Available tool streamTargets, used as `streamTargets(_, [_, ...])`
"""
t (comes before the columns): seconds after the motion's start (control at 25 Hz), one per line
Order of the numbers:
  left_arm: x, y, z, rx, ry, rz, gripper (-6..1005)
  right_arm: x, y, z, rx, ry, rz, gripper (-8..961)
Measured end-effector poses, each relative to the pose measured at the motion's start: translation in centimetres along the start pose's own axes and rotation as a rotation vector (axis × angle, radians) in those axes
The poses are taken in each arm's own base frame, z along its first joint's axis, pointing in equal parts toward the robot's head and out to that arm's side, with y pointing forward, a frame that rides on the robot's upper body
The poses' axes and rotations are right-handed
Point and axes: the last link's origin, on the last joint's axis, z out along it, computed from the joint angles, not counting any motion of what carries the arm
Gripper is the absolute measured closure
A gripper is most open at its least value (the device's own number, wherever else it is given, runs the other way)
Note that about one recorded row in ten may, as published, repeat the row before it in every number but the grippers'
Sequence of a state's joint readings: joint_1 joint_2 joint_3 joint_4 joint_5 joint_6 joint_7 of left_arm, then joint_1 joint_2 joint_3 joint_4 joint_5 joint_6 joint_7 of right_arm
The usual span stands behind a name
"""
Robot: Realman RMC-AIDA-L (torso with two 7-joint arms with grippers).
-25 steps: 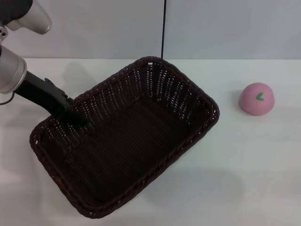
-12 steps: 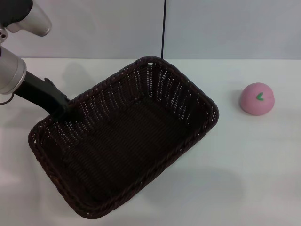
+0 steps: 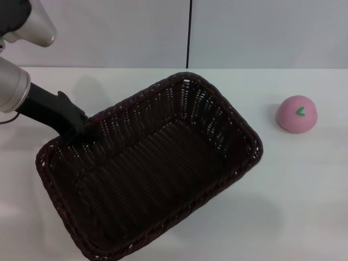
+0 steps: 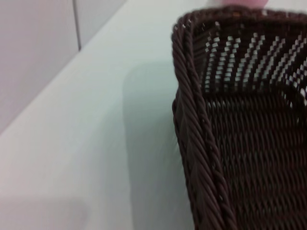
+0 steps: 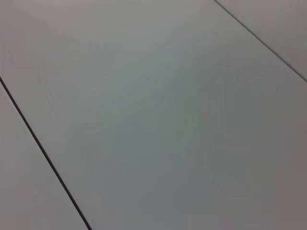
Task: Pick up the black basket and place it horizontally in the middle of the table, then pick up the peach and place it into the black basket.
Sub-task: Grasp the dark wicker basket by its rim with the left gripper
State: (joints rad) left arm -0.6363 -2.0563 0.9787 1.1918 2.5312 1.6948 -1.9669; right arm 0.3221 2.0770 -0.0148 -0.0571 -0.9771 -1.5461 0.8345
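The black basket (image 3: 152,168) lies diagonally across the middle-left of the white table (image 3: 293,190), its far corner pointing to the back. My left gripper (image 3: 81,130) is shut on the basket's left rim, one finger inside the wall. The left wrist view shows the braided rim (image 4: 192,120) close up, with the basket's woven floor beyond it. The peach (image 3: 297,113), pink with a green leaf mark, sits alone on the table to the right of the basket, apart from it. The right gripper is out of view.
A grey panelled wall (image 3: 244,32) with a dark vertical seam runs behind the table's back edge. The right wrist view shows only wall panels (image 5: 153,115). The left arm (image 3: 16,81) reaches in from the upper left.
The basket has shifted to the right and turned a little, its far right corner moving closer to the peach. The left gripper moved with it. The peach has not moved.
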Motion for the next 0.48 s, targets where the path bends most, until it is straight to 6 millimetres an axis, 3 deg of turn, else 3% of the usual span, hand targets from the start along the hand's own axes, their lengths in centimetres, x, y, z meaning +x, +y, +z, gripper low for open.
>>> streamTargets(0.24, [0.0,0.0,-0.7,-0.011,0.079,0.007,795,0.0,0.0,-0.1,0.003,0.0,0.001,355])
streamTargets(0.32, [-0.3,-0.1,-2.0,-0.037,0.202,0.004,795,0.0,0.0,-0.1,0.003,0.001,0.001,355])
streamTargets(0.48, [-0.4,0.2,-2.7,-0.061,0.269,0.016,797,0.0,-0.1,-0.1,0.004,0.001,0.001,355])
